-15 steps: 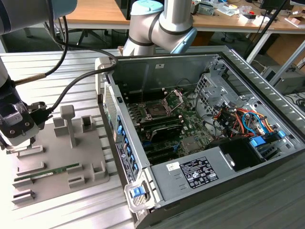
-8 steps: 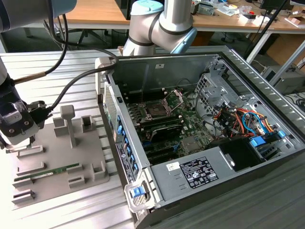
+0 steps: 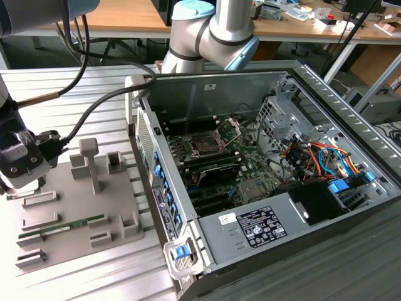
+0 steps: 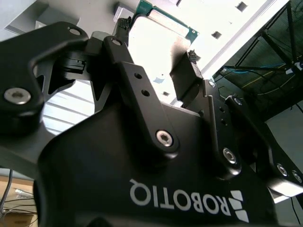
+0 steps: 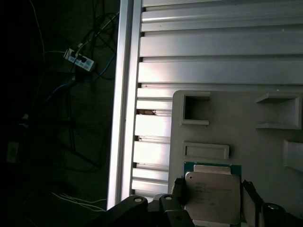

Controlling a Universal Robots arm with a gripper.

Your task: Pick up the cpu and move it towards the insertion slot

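The pincer (image 4: 158, 47) is clenched on the chip (image 4: 156, 35). Its two black fingers (image 4: 182, 75) press the chip's opposite edges in both wrist views, and the silvery lid faces the first wrist camera. Beneath the pincer lies a grey holder tray (image 5: 265, 113) with shallow pockets, set on a ribbed metal table (image 5: 213, 71). The socket (image 3: 205, 143), its metal bracket tipped up, sits well apart from the pincer inside the open computer case (image 3: 250, 226), towards the exterior view's right. A green memory stick (image 3: 69, 224) lies on the tray near the pincer.
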